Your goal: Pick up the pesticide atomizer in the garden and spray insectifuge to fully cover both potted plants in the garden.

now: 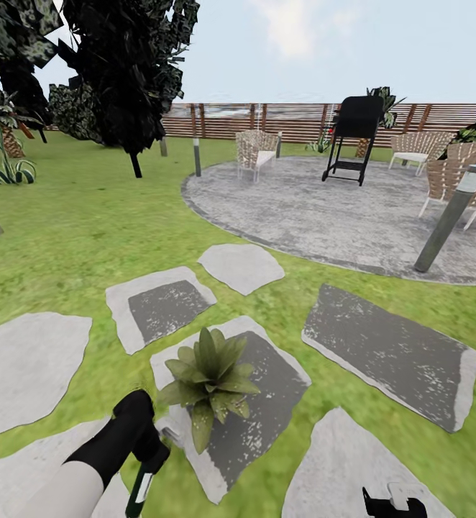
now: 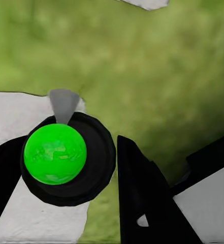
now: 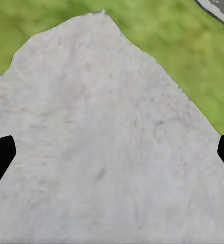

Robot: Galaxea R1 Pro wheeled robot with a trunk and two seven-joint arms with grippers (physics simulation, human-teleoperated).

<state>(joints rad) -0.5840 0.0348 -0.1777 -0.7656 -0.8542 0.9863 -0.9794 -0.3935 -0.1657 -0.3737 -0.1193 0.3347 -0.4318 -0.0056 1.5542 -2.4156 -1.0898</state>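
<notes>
A potted plant (image 1: pixel 209 375), a low rosette of pointed green leaves, stands on a dark-centred stepping stone (image 1: pixel 267 403) just ahead of me. Close to its left, my left gripper (image 1: pixel 146 455) is shut on the pesticide atomizer (image 1: pixel 140 491), a slim dark bottle with a pale part. The left wrist view looks along the atomizer (image 2: pixel 56 155), showing a bright green round end in a black ring, with black fingers (image 2: pixel 142 198) on either side. My right gripper (image 1: pixel 395 503) is open over a pale stone (image 3: pixel 106 142), holding nothing. The second potted plant is out of view.
Several grey stepping stones (image 1: pixel 29 360) lie in the lawn. A leaning grey bollard light (image 1: pixel 450 216) stands at the edge of the round paved patio (image 1: pixel 317 208), which holds a black grill (image 1: pixel 353 137) and wicker chairs (image 1: pixel 256 151). Dark trees (image 1: pixel 123 72) stand at the left before the fence (image 1: pixel 295 119).
</notes>
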